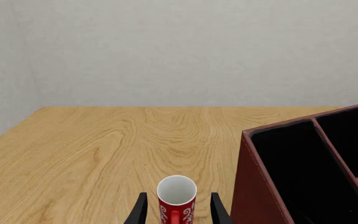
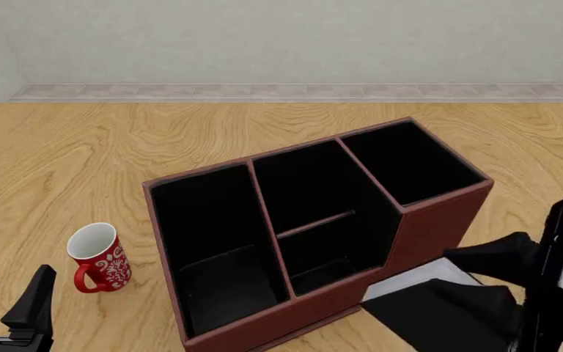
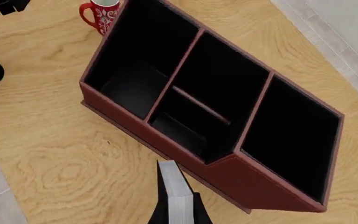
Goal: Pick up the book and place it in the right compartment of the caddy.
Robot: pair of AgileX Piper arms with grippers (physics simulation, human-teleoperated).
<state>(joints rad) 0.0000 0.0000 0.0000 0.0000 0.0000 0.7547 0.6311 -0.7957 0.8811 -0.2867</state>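
Book point(image 3: 174, 189) sits pinched between the right gripper's point(image 3: 177, 212) two dark fingers, which press against its black covers on either side, so only the narrow band of white page edges shows between them in the right wrist view. From the front view the book point(image 2: 428, 282) appears as a thick black slab with a pale strip of pages, held low in front of the caddy's point(image 2: 428, 227) stepped front wall, on its right-hand end, with the right arm's dark body crowding the corner of the picture beside it. That caddy is a large reddish-brown rectangular box with a matte black lining, split by thin walls into three sections: a wide one on the left, a middle one crossed by a low divider, and the right compartment point(image 2: 413, 163), roughly square with the tallest walls. The book is outside the box, close to the wall below that compartment; whether it touches the wall cannot be told. On the other side, the left gripper point(image 1: 177, 212) has its jaws spread wide, with a glossy red mug point(image 1: 177, 198) with white patterning and a white interior standing beyond them. All of this rests on a pale wood-grain table point(image 2: 115, 161).
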